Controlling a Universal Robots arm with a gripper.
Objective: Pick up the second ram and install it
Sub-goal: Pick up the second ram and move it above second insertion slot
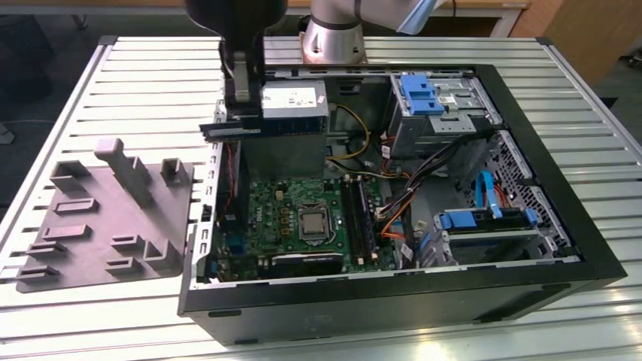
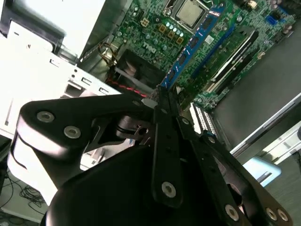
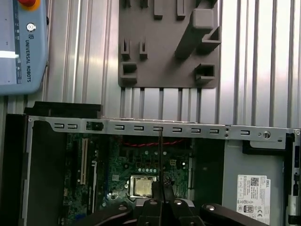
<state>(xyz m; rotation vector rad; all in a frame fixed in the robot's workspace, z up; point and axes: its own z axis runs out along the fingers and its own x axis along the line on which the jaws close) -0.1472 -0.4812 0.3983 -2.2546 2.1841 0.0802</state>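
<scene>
Gripper (image 1: 239, 113) clamped on second ram (image 1: 286, 128); stick held on edge, level, above open computer case (image 1: 401, 293), apparently to suit insertion into motherboard (image 1: 271, 203) slots.

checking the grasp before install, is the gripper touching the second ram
Touching. In the exterior view the gripper is shut on the second ram, holding it level in the air above the open computer case.

Exterior view overlooks case (image 1: 401, 301); both wrist views face motherboard (image 3: 127, 162).
</scene>
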